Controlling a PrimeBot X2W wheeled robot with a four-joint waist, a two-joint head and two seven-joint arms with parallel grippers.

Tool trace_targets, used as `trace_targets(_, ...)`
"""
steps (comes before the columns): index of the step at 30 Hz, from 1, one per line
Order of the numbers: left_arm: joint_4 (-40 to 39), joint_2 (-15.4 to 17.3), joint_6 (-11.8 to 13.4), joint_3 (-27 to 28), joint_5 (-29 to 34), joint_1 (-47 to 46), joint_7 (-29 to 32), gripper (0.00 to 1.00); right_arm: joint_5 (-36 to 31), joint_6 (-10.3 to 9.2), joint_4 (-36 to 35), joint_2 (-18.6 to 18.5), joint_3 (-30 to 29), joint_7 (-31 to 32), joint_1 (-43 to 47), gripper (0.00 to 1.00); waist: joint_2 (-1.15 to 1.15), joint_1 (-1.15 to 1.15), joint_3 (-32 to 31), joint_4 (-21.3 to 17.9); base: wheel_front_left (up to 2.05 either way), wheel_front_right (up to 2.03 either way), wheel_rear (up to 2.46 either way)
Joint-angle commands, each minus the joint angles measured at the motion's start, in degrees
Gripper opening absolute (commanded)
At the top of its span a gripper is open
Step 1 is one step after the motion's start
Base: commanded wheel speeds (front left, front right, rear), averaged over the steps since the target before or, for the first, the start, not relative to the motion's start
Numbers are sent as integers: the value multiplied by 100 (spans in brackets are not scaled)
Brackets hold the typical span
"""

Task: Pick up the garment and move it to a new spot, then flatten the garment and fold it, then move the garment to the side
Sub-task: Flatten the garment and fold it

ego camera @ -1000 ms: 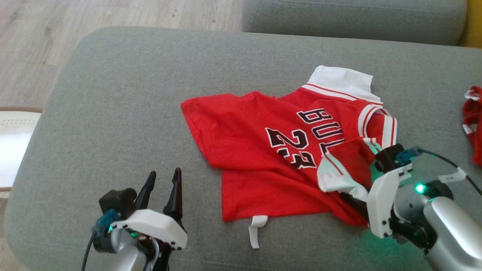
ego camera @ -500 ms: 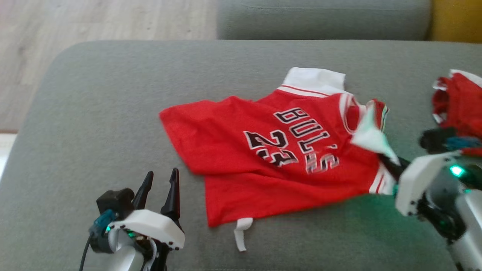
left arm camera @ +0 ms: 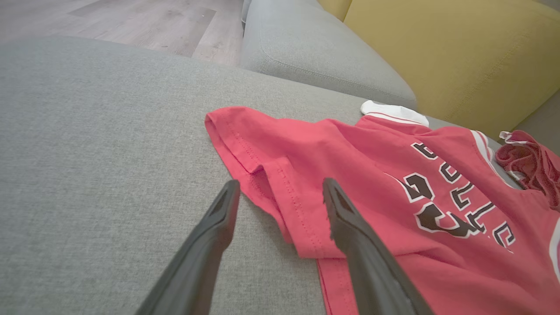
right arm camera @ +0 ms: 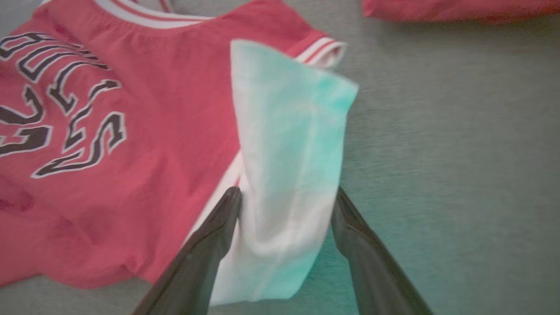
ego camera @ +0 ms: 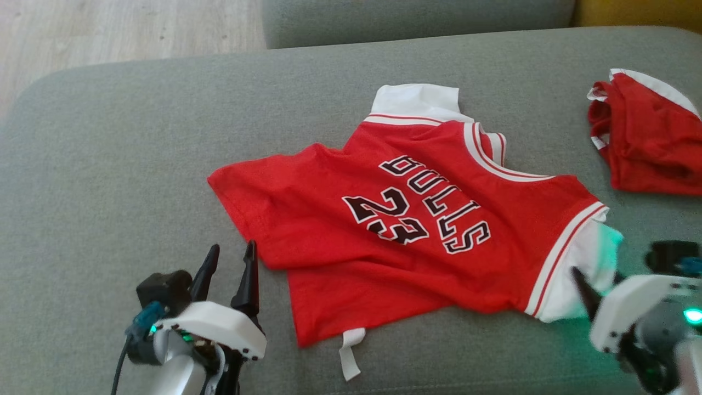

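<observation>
Red jersey (ego camera: pixel 406 219) lies spread out, print side up, on the grey couch cushion (ego camera: pixel 137 164). Left hand (ego camera: pixel 232 246) sits wide open just beside its hem. Right hand (right arm camera: pixel 286 190) is spread wide too (white sleeve (right arm camera: pixel 288 131) lying loose between the fingers, not pinched).

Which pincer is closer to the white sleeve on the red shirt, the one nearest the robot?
Right. The right pincer has its open fingers either side of the white sleeve. The left pincer is at the opposite end of the shirt, by the red hem, well apart from that sleeve.
</observation>
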Motion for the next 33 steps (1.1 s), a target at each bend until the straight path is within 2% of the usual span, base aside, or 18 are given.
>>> trace_targets(1, -181, 117, 23, 197, -3, -269, -27, 100, -190, 43, -324, -53, -95, 26, -11, 100, 0, 0, 9, -20, 0, 0, 0)
trace_targets(10, -174, 162, 24, 183, -26, -298, -20, 100, -1002, 43, -1518, 477, -1103, 168, 273, 100, 0, 0, -29, -62, 0, 0, 0)
trace_targets(12, -179, 176, 29, 181, -29, -299, -17, 100, -1078, 43, -1774, 554, -1172, 81, 249, 100, 0, 0, -48, -67, 0, 0, 0)
trace_targets(14, -193, 205, 35, 172, -24, -310, -3, 100, -1094, 43, -1967, 598, -1008, -319, 177, 100, 0, 0, -70, -65, 0, 0, 0)
trace_targets(17, -218, 228, 46, 165, -21, -329, 14, 100, -1002, 43, -1849, 616, -803, -911, 98, 100, 0, 0, -93, -69, 0, 0, 0)
trace_targets(22, -278, 258, 67, 168, -20, -322, 11, 100, -1153, 43, -1368, 599, -716, -1423, 114, 100, 0, 0, -125, -75, 0, 0, 0)
trace_targets(26, -338, 278, 68, 206, -15, -324, -32, 100, -1147, 43, -1190, 597, -560, -2272, -46, 100, 0, 0, -143, -95, 0, 0, 0)
trace_targets(30, -321, 372, 3, 163, 38, -444, 20, 100, -1021, 43, -1115, 539, -352, -2830, -194, 100, 0, 0, -150, -129, 0, 0, 0)
trace_targets(33, -281, 541, -129, 94, 105, -779, 272, 100, -879, 43, -1061, 457, -180, -3167, -307, 100, 0, 0, -143, -154, 0, 0, 0)
